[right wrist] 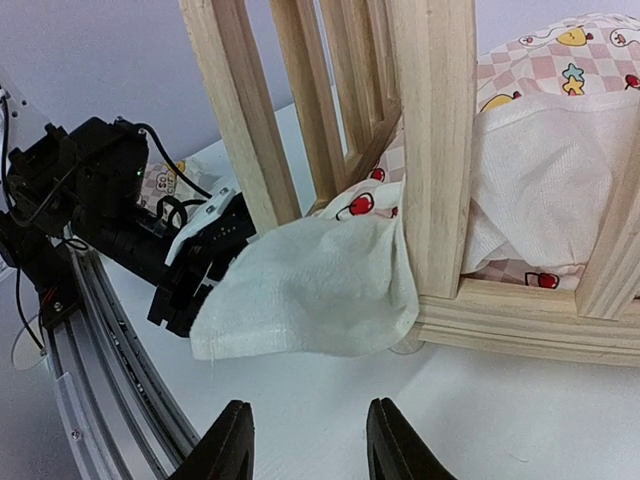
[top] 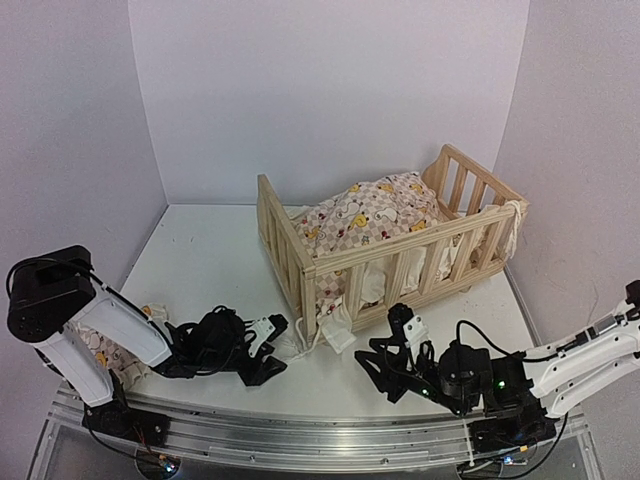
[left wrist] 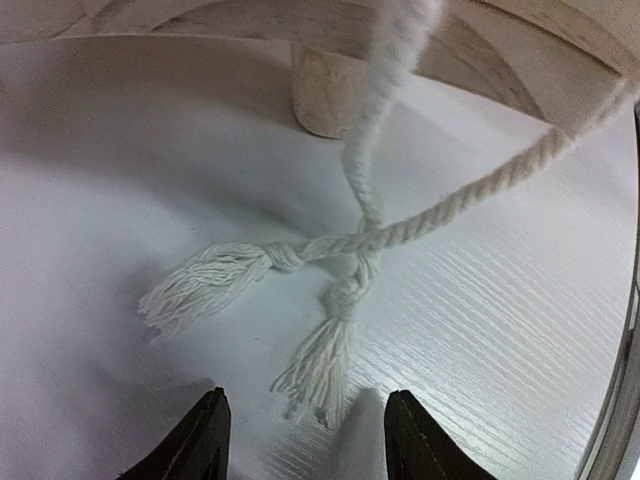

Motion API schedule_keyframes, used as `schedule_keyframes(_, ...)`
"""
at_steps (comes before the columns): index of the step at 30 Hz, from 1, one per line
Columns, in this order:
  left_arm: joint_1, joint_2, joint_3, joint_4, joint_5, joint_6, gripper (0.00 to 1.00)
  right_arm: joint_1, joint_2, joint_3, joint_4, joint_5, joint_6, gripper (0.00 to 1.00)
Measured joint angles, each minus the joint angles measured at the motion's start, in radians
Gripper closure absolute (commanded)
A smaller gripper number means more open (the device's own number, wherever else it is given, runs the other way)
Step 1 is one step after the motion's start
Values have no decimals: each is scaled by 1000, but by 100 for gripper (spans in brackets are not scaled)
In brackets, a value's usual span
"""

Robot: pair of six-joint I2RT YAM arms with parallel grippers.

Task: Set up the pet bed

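**Pet bed (top: pixel 400 245) set at the far right of the surface, nothing gripped**

The left tool (left wrist: pixel 305 445) was seen low over the surface (left wrist: pixel 120 200), its jaws parted and nothing gripped. The frayed end of one of two crossed tie strings (left wrist: pixel 370 235) lay on the surface just ahead of its fingertips (left wrist: pixel 205 440). The right tool (right wrist: pixel 305 445) was likewise seen partly open and empty, pointed at a cream ruffle (right wrist: pixel 310 290) that hung out between the slats beside a corner post. The pine frame (top: pixel 308 295) was set toward the far right corner of the surface, close to the right edge, and the checked cushion (top: pixel 370 215) was laid inside it. Patterned fabric (top: pixel 105 355) was seen beneath the left arm, at the near left edge.
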Motion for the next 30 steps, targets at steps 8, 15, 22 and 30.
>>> schedule_keyframes(8,-17,44,-13,80,-4,60,72,0,-35,-3,-1,16,9,61)
schedule_keyframes(15,-16,69,-12,119,-39,67,100,0,-46,-14,-4,26,15,62)
schedule_keyframes(22,-17,-24,24,-71,-10,48,100,0,-19,-11,-8,42,35,67)
schedule_keyframes(30,-17,-377,61,-293,64,50,100,0,218,144,33,-24,31,69)
